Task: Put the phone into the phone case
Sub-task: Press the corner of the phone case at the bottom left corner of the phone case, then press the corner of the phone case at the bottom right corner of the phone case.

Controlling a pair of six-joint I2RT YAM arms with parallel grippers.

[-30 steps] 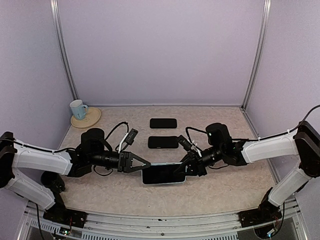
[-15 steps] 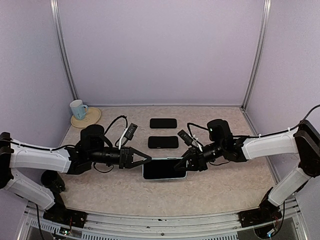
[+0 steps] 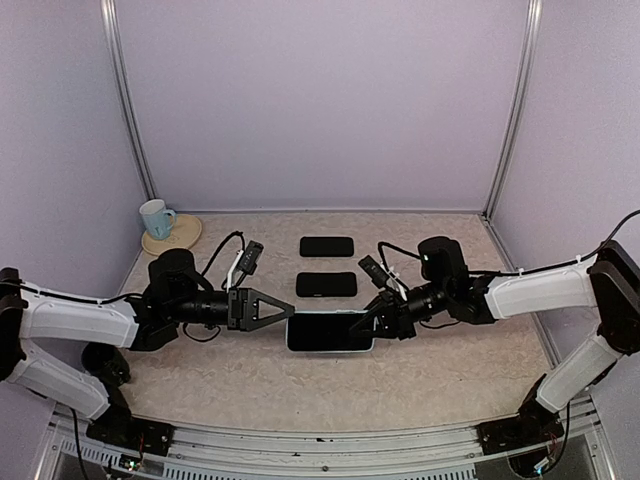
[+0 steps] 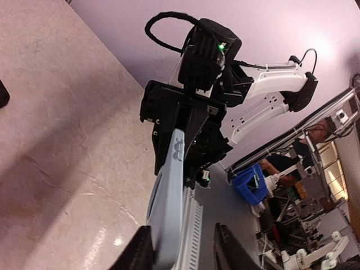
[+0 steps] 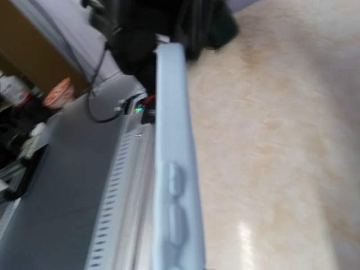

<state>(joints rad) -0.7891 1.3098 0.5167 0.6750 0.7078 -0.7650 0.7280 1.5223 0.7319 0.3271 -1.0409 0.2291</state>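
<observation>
Seating wants an even squeeze along the rim. The phone (image 3: 330,332) sits dark face up in the pale blue phone case (image 4: 169,202), between the arms over the middle of the counter (image 3: 440,380). The right gripper (image 3: 378,325) is clamped on its right end; the left gripper (image 3: 286,312) straddles the left end, jaws part-open, gripping nothing — close there squarely. A dark slab (image 3: 326,285) lies just behind — freer room lies nearer the bases.

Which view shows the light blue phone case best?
Top external: the light blue phone case shows nearly whole, flat, dark face up. Left wrist gives only its thin edge. Right wrist shows the same edge, blurred, with side button bumps.
</observation>
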